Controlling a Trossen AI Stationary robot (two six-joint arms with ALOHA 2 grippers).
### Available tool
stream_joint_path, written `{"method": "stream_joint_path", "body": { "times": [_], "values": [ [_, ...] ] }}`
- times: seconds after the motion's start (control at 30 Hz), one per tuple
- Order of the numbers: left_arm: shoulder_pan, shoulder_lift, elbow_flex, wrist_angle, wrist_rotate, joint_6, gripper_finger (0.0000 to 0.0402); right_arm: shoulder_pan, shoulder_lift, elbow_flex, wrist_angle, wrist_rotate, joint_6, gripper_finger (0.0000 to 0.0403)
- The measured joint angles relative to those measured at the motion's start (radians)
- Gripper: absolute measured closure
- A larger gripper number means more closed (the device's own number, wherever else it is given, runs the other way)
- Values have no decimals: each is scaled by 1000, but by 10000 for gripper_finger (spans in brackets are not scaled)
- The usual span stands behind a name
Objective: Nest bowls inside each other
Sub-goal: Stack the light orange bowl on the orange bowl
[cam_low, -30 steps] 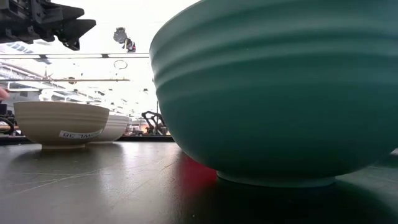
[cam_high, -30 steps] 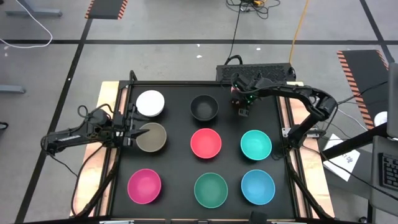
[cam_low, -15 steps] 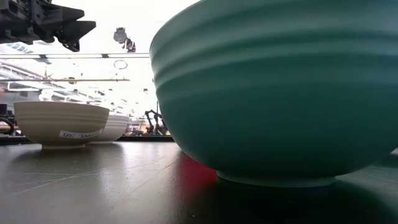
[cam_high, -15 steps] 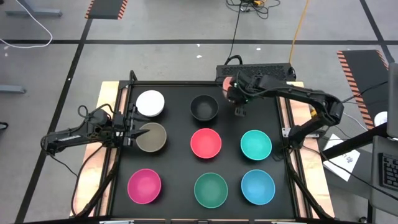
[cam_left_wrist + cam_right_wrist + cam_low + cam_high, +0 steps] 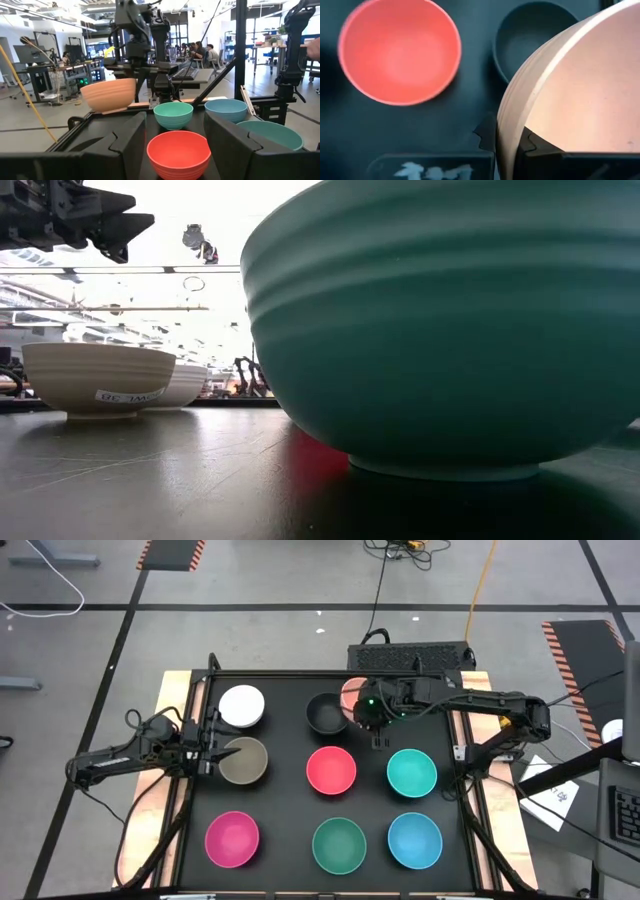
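Right then, the peach bowl [image 5: 580, 85] was pinched by its rim between the right fingers [image 5: 507, 145], one finger inside the rim and one outside. It was held up off the surface [image 5: 290, 755], just beside the black bowl [image 5: 326, 714] and partly over its edge. The red bowl [image 5: 331, 769] sat a little farther from those fingers, on the side away from the peach bowl.

Only a thin bit of rim was held. The bowl could be tipped or dropped if the grip slipped, because all its weight hung out to one side of the fingers. It could also be let go too early, while it was only half over the black bowl. Then it would likely be caught on the black rim and left crooked, or the black bowl could be knocked and pushed along the surface. If it was lowered while tilted, it might be jammed instead of seated flat.

The left fingers [image 5: 175, 145] were spread open and held nothing. They were kept high, well above the rim of the olive-tan bowl [image 5: 244, 760], with the white bowl [image 5: 241, 706] near their side. That bowl could be bumped if the left arm was moved carelessly.

The teal bowl [image 5: 411, 772], the magenta bowl [image 5: 232, 839], the green bowl [image 5: 339, 844] and the blue bowl [image 5: 414, 840] were set well apart from both sets of fingers, each one alone and not nested.
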State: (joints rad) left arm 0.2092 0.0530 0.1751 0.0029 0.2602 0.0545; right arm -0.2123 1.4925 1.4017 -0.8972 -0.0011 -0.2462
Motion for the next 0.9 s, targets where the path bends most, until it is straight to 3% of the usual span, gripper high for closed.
{"method": "stream_joint_path", "body": {
  "times": [0.43,0.57,0.9],
  "values": [
    [0,0,0,9,0,1,201,208,0,0,113,-30,42,403],
    [0,0,0,9,0,1,201,246,0,0,126,-101,78,403],
    [0,0,0,18,0,1,201,312,95,0,151,-108,128,403]
  ]
}}
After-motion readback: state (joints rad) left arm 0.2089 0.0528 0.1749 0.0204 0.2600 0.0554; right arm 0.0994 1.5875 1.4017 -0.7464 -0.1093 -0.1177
